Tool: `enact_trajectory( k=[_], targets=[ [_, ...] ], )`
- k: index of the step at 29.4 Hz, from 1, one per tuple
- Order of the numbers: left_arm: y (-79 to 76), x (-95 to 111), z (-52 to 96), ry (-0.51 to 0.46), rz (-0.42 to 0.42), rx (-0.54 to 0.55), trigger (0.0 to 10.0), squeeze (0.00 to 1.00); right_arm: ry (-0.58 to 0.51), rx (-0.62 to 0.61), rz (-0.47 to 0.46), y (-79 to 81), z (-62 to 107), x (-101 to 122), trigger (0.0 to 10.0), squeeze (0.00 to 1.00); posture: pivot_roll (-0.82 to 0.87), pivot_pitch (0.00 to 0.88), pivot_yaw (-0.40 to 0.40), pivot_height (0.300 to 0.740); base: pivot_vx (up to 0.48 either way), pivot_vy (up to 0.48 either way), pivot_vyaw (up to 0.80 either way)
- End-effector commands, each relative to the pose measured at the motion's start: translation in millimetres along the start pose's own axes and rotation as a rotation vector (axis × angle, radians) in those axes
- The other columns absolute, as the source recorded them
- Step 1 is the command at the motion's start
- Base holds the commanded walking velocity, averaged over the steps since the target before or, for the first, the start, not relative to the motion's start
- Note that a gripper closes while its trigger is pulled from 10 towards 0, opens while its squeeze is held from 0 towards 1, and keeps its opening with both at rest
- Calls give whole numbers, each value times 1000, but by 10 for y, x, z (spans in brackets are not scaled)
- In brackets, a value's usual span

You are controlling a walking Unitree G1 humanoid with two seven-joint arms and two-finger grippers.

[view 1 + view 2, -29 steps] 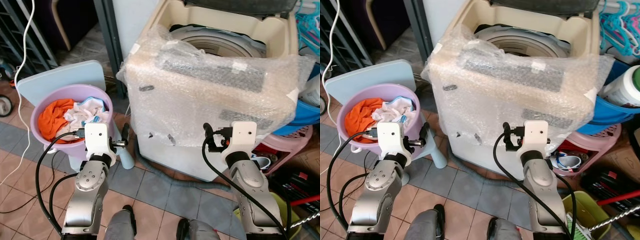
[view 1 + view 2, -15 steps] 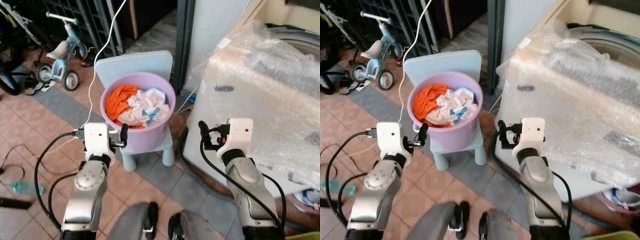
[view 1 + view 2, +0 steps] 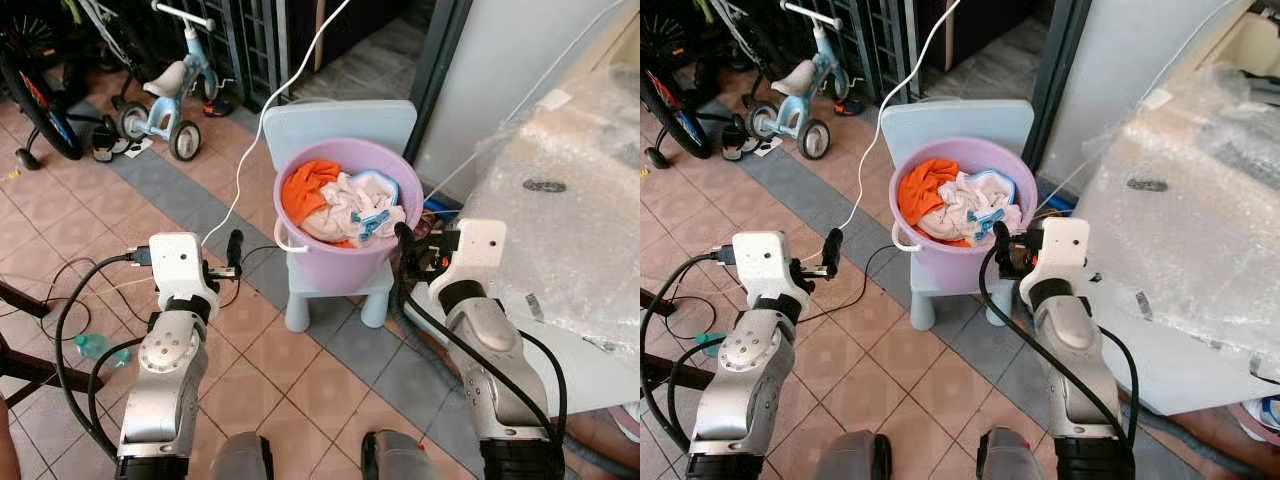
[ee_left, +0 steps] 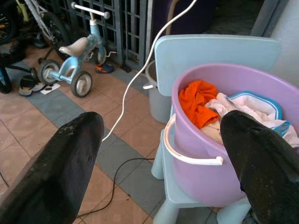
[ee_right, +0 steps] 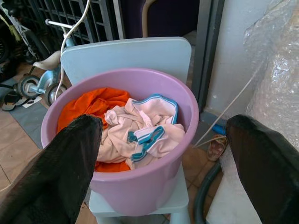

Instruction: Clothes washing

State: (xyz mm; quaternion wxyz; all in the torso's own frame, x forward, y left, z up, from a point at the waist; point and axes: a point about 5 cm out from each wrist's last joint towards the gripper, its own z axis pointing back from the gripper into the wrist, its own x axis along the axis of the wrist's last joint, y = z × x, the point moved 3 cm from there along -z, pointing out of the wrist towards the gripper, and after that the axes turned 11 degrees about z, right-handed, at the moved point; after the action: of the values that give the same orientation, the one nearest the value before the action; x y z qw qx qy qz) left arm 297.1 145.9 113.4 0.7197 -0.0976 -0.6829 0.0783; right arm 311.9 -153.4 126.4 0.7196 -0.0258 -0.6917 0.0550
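Since a second ago the view has been turned from the washing machine (image 3: pixel 560 200) toward the bucket (image 3: pixel 345 262) of clothes (image 5: pixel 140 128) on a small chair (image 3: pixel 340 120). Both the left gripper (image 4: pixel 159 154) and right gripper (image 5: pixel 163 154) are spread, empty. Soft, light cloth is best pinched at a raised fold.

View has swung left: the purple tub (image 3: pixel 345 225) of laundry (image 3: pixel 342 206) on the pale blue chair (image 3: pixel 338 135) now sits centred ahead, between both arms. It was off to the left gripper's (image 3: pixel 234 252) side 1 s ago. Right gripper (image 3: pixel 404 245) now still short of the tub, fingers spread. Bubble-wrapped washer (image 3: pixel 575 215) has slid to the right edge. Tricycle (image 3: pixel 170 95) and tiled floor (image 3: pixel 90 215) have come into frame.
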Motion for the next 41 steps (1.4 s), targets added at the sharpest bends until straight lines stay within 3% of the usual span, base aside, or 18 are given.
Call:
enact_trajectory(
  k=[1, 9, 15, 26, 33, 41],
  targets=[
    [0, -13, 9, 1, 5, -11, 10000, 0, -3, -16, 14, -37, -7, -1, 10000, 0, -9, 146, 11, 740, 292, 0, 0],
    [-29, -12, -18, -2, 13, -26, 10000, 0, -11, 6, 81, 28, -33, 14, 10000, 0, -11, 145, 14, 740, 319, 0, 0],
    [68, -32, -18, 1, 7, -2, 10000, 0, 7, 15, 96, 60, -40, -46, 10000, 0, -4, 148, 9, 740, 456, 0, 0],
    [33, -42, -4, 1, 7, -10, 10000, 0, 60, 6, 229, 105, -73, -188, 10000, 0, 4, 152, 4, 740, 476, 0, 0],
    [31, -25, -47, -1, 17, -3, 10000, 0, 97, 32, 230, 130, -89, -288, 10000, 0, 2, 160, 9, 740, 441, 37, 0],
    [25, -57, -33, 22, 20, 11, 10000, 0, 152, 107, 227, 221, -100, -385, 10000, 0, 8, 163, 7, 740, 0, 0, 0]
  ],
)
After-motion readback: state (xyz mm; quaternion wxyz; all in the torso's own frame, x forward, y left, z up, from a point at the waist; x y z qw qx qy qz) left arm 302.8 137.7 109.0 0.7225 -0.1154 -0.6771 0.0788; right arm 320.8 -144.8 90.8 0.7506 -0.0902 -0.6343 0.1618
